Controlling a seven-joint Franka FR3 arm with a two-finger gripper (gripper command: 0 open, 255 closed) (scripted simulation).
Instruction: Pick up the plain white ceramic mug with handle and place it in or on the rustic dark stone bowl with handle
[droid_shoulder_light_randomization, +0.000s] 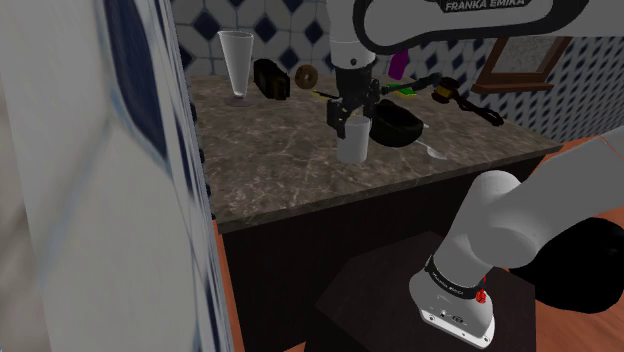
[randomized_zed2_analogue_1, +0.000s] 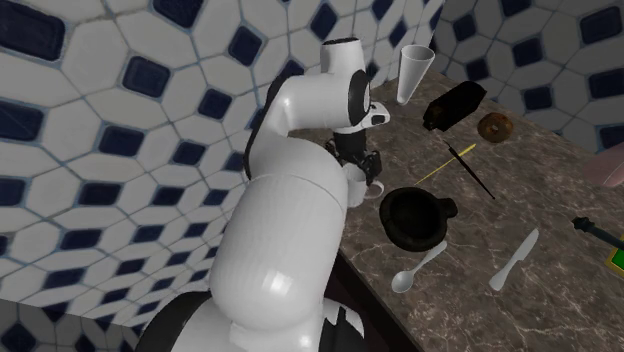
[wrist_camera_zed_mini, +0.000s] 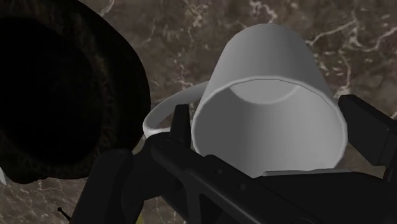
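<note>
Okay, your jaws are open around the white mug (wrist_camera_zed_mini: 267, 63), handle (wrist_camera_zed_mini: 167, 104) clear to one side; dark bowl (wrist_camera_zed_mini: 63, 95) just beside on the counter (wrist_camera_zed_mini: 191, 32), so short carry.

White rounded arm (droid_shoulder_light_randomization: 505, 215) with dark joints (randomized_zed2_analogue_1: 358, 100), black jaws

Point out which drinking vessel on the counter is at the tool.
The plain white handled mug, between the black tool's fingers; the tall clear conical glass stands apart by the tiled wall.

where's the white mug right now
The mug sits on the counter mid shoulder view, under the gripper, just left of the dark bowl.
</note>
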